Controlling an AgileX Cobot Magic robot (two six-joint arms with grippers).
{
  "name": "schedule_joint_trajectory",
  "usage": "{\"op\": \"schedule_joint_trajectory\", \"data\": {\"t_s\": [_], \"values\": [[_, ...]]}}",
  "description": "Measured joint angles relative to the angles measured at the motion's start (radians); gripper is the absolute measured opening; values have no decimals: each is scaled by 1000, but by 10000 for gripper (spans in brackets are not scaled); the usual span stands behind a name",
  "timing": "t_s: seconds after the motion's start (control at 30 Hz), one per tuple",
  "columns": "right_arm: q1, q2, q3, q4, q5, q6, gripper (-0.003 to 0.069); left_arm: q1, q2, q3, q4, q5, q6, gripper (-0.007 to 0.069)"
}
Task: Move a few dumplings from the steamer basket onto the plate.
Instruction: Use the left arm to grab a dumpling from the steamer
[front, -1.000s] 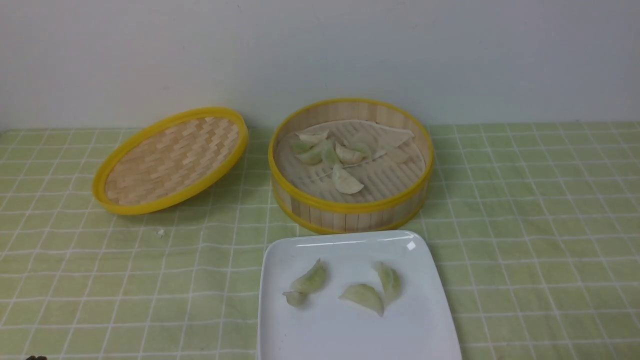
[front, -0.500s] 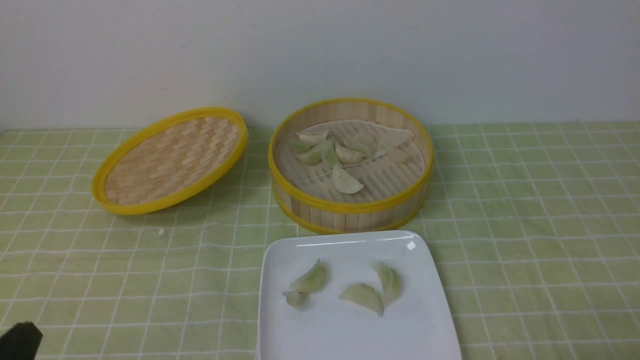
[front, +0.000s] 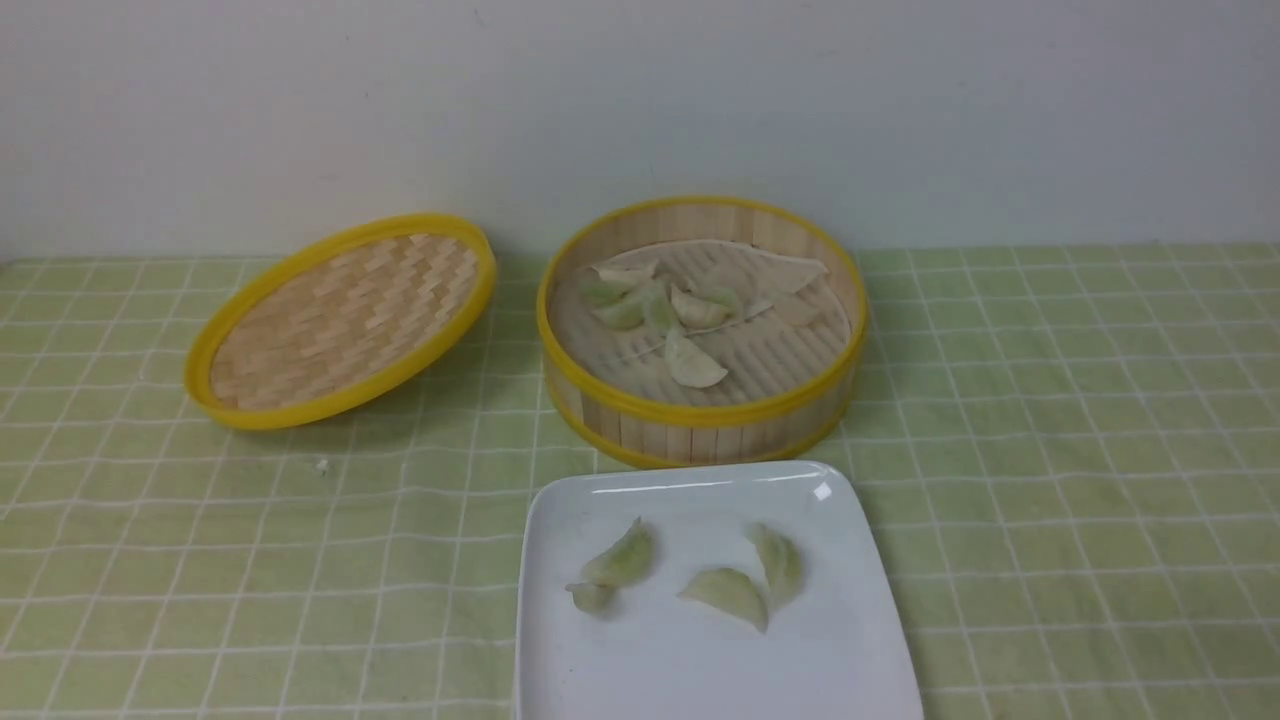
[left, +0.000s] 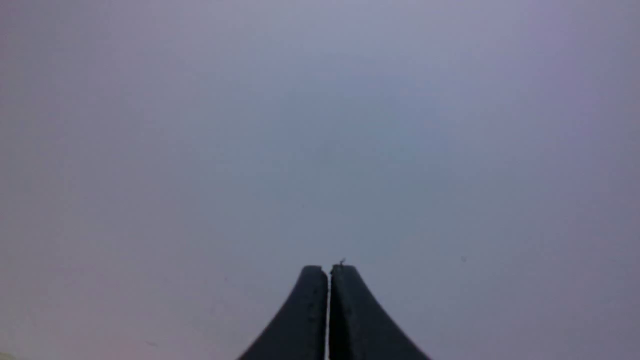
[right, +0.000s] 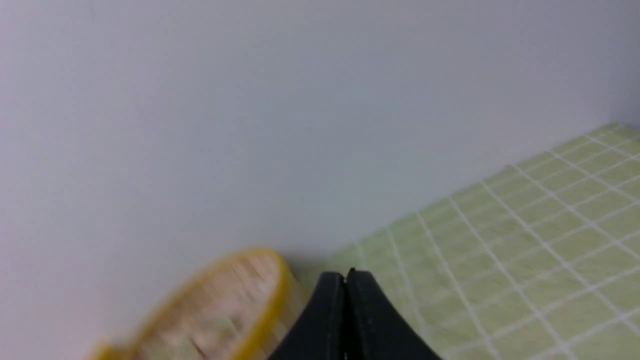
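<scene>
On the white glossy square ceramic plate (front: 850, 650), at the near side of the green checked tablecloth (front: 1050, 450), 3 small pale green crescent dumplings (front: 622, 557) and 1 smaller piece are seen lying, so the job is judged to be mostly or fully done. More dumplings are left bunched inside the round yellow-rimmed bamboo steamer basket (front: 700, 435), just behind the plate. The woven yellow-rimmed lid (front: 340, 320) is propped beside it. The black left gripper (left: 328, 270) and black right gripper (right: 346, 275) are pressed together with nothing held.

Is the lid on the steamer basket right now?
No, the lid sits on the cloth left of the steamer basket, which stands open with dumplings inside.
</scene>
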Motion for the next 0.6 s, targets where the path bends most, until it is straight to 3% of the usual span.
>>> {"op": "schedule_joint_trajectory", "data": {"t_s": [0.07, 0.17, 0.23, 0.43, 0.6], "values": [[0, 0, 0, 112, -59, 33, -10, -1, 90, -124, 30, 146, 11, -6], [0, 0, 0, 230, -114, 35, -10, -1, 340, -346, 62, 516, 85, -6], [0, 0, 0, 251, -126, 9, -10, -1, 474, -437, 64, 647, 137, -6], [0, 0, -9, 284, -188, -18, -10, -1, 840, -573, 54, 779, 364, -6], [33, 57, -269, 150, 184, -91, -10, -15, 1118, -700, -15, 823, 557, -6]]}}
